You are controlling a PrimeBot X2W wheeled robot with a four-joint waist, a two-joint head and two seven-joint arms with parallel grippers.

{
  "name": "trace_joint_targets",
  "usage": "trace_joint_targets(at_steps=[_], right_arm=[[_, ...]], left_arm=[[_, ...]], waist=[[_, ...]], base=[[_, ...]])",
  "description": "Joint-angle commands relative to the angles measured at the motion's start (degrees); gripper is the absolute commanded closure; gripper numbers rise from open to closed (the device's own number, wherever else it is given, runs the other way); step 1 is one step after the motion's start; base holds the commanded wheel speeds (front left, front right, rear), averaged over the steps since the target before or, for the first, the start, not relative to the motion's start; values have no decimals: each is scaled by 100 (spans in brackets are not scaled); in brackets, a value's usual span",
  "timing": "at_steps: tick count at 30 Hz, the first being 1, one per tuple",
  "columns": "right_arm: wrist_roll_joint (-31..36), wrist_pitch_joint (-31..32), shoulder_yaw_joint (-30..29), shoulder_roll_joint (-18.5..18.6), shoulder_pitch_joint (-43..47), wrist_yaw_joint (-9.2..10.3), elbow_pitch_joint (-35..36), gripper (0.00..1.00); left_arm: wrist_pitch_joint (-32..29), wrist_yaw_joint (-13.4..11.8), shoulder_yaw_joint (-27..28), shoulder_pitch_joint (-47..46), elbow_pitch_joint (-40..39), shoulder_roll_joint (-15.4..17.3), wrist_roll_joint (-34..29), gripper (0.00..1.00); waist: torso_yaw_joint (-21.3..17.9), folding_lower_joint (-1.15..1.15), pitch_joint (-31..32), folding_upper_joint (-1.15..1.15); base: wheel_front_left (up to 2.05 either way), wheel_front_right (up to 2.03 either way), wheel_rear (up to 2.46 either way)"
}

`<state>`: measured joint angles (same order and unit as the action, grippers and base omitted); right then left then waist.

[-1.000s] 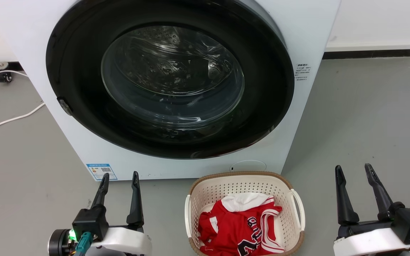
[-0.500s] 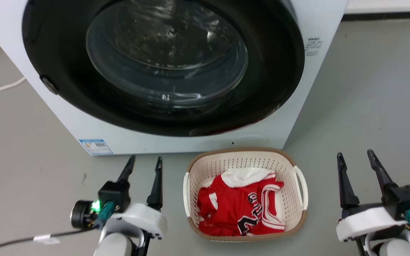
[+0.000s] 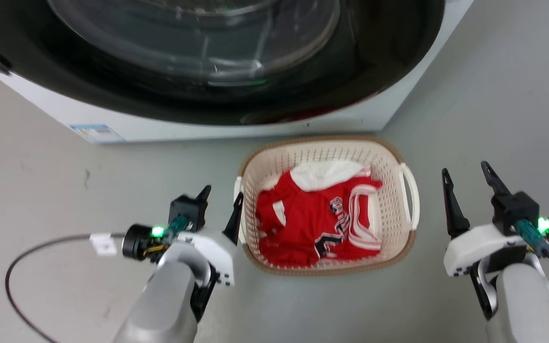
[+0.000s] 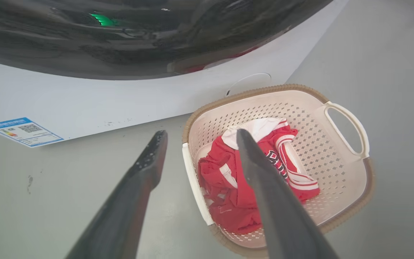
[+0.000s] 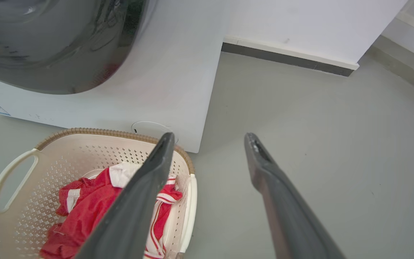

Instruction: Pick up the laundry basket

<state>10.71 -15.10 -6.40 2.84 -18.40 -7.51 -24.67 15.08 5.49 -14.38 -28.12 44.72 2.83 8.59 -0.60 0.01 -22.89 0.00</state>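
Observation:
The laundry basket (image 3: pixel 390 190) stands on the floor just in front of the washer, cream with a brown rim and a red and white jersey (image 3: pixel 312 219) inside. My left gripper (image 3: pixel 222 193) is open at the basket's left side. Its inner finger (image 3: pixel 234 221) reaches the white left handle (image 3: pixel 238 188). In the left wrist view, the left gripper (image 4: pixel 201 132) has one finger outside the basket (image 4: pixel 322 144) and one over the jersey. My right gripper (image 3: pixel 465 168) is open, a short way right of the right handle (image 3: pixel 410 195). In the right wrist view, the right gripper (image 5: pixel 210 135) is open beside the basket (image 5: pixel 49 169).
The white washer (image 3: pixel 208 125) with its dark round door (image 3: pixel 208 57) stands right behind the basket. A black cable (image 3: pixel 22 267) loops on the grey floor at the left. A wall with a dark baseboard (image 5: pixel 286 59) lies beyond the open floor on the right.
The camera has tilted down, so the whole picture has shifted. My left gripper has moved close to the basket's left handle. The right gripper has come slightly nearer the basket.

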Motion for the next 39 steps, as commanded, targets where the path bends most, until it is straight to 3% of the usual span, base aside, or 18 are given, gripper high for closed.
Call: trace_joint_targets(at_steps=[1,9,18,28,39], right_arm=[[79,-10,-19,8,-169,4,-98,0],[461,-10,-70,176,-970,4,-1148,0],[751,-10,16,249,-1882,4,-2295,0],[1076,-10,-148,279,-2621,4,-3213,0],[1345,-10,-405,254,-3020,4,-3460,0]], left_arm=[[15,5,-39,-211,155,9,26,0],[-66,114,-462,-1218,1387,10,331,0],[-111,182,-627,-1980,2187,9,718,0],[-137,194,-994,-2532,2438,10,1054,0],[-37,196,-1369,-2831,2505,9,1327,0]], waist=[[-73,-1,-398,0],[-110,-1,-1159,0],[-120,-1,-1871,0],[11,-1,-2481,0],[116,-1,-2890,0]], base=[[0,0,0],[0,0,0],[0,0,0],[0,0,0],[0,0,0]])
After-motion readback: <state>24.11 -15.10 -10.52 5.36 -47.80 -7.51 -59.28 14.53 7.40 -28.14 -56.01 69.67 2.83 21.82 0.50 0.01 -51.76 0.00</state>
